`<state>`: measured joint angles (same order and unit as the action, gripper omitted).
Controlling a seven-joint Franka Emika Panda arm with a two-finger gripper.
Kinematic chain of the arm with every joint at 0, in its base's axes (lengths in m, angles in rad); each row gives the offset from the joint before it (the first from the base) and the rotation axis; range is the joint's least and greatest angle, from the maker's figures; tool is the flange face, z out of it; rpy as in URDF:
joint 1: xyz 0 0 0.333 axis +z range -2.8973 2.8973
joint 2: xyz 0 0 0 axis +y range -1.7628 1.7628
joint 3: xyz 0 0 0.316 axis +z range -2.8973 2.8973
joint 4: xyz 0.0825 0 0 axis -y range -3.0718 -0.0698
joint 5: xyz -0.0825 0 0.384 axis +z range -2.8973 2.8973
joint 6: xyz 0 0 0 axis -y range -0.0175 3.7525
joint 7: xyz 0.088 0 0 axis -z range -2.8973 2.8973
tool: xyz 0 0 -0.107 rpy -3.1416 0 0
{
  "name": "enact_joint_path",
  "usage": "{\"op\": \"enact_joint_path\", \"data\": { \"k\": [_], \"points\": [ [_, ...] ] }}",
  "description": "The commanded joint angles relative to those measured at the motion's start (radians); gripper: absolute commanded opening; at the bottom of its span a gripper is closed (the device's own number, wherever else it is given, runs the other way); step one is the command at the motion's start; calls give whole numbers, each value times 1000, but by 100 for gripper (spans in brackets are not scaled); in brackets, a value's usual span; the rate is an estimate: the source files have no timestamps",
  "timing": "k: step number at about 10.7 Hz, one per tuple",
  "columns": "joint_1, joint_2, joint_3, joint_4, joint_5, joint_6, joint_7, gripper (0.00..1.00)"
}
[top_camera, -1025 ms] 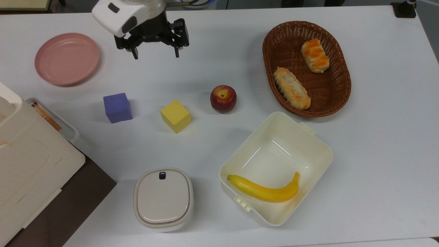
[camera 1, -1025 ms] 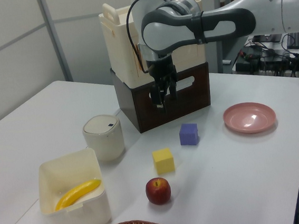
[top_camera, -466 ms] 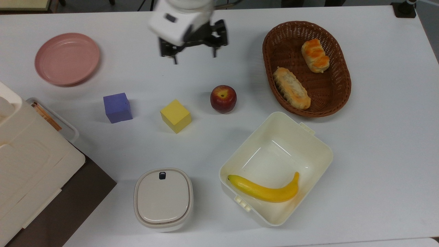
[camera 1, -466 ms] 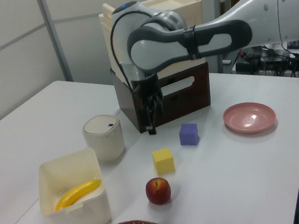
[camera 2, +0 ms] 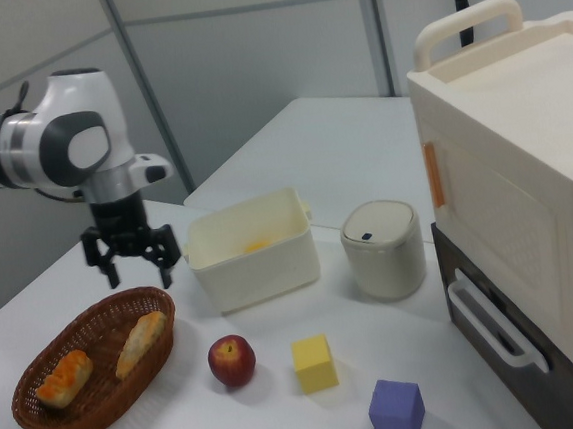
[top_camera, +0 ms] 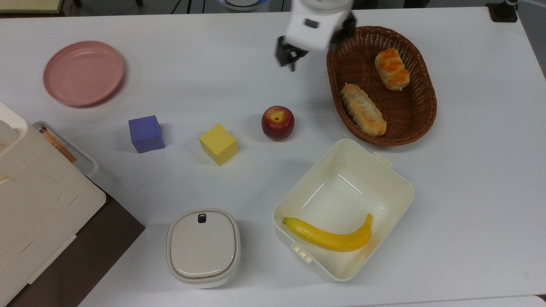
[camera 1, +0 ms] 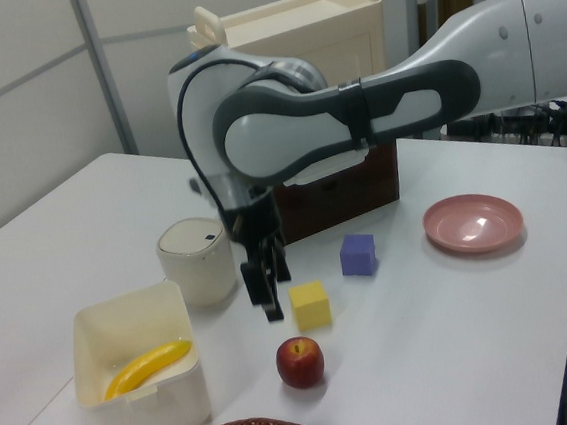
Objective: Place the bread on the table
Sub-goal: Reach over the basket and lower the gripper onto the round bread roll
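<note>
While the gripper (camera 2: 134, 271) hangs above the near rim of a brown wicker basket (camera 2: 43, 416), its two fingers (camera 2: 165, 275) are spread apart and hold nothing. Two pieces of bread lie inside the basket: the bread (top_camera: 392, 69), a short roll with orange glazed patches, sits toward the top view's upper right, and a longer pale loaf (top_camera: 363, 109) lies below it, the two apart. On the white table (top_camera: 469, 192) there are one red apple (top_camera: 277, 123), one yellow cube (top_camera: 218, 144) and one purple cube (top_camera: 146, 133), in a loose row to the top view's left of the basket. One pink plate (top_camera: 83, 72) sits at the top view's far left. One open cream tub (top_camera: 394, 187) holds one banana (top_camera: 329, 236), and one lidded round container (top_camera: 203, 247) stands beside it.
</note>
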<state>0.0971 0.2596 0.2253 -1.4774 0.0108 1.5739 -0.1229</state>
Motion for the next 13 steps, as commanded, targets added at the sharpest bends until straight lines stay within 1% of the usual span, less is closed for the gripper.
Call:
{"op": "enact_joint_path", "data": {
  "k": [1, 4, 7, 11, 13],
  "points": [
    [128, 6, -15, -35, 31, -26, 37, 100],
    [242, 56, -17, -35, 24, -14, 136, 100],
    [326, 127, -15, -34, 21, -8, 225, 100],
    [392, 226, -18, -43, 18, 98, 325, 100],
    [404, 254, -21, -55, 17, 141, 332, 100]
  ]
}}
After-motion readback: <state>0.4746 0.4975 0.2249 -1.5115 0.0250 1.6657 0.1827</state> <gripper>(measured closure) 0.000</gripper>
